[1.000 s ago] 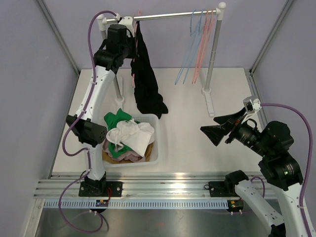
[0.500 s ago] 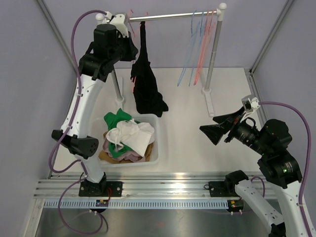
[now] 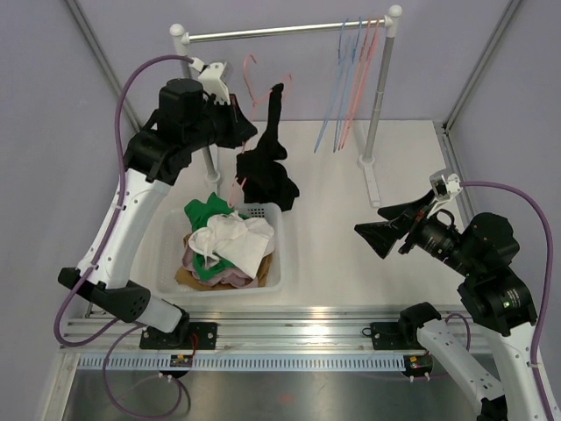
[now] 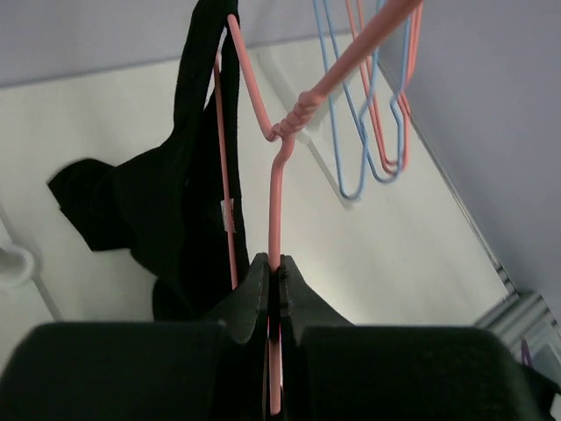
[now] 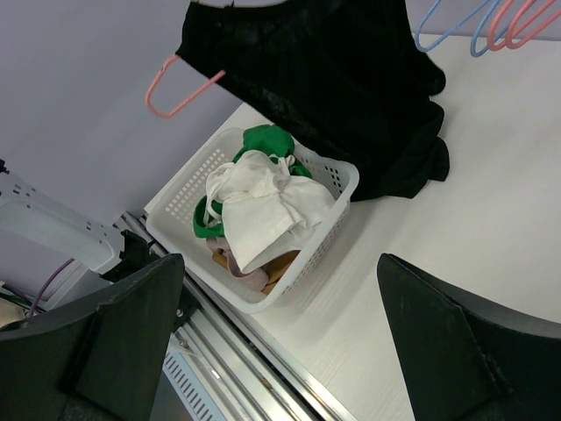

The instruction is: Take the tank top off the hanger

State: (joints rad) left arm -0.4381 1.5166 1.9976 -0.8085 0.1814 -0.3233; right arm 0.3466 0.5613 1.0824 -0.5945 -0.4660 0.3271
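Observation:
A black tank top (image 3: 263, 167) hangs on a pink wire hanger (image 3: 252, 83) that is off the rail and held in the air over the table's back left. My left gripper (image 3: 238, 132) is shut on the hanger's wire; the left wrist view shows the pink wire (image 4: 275, 210) clamped between the jaws, with the tank top (image 4: 188, 202) draped to the left. The tank top's lower end rests on the table by the basket. My right gripper (image 3: 386, 230) is open and empty, hovering at the right, away from the tank top (image 5: 333, 96).
A white basket (image 3: 263, 285) of mixed clothes sits front left, also in the right wrist view (image 5: 188, 189). A clothes rail (image 3: 280, 32) on white posts spans the back, with several blue and pink empty hangers (image 3: 351, 79) near its right post (image 3: 377, 96).
My left gripper has lifted the pink hanger off the rail and carried it up and forward. The tank top came with it. The right arm is still.

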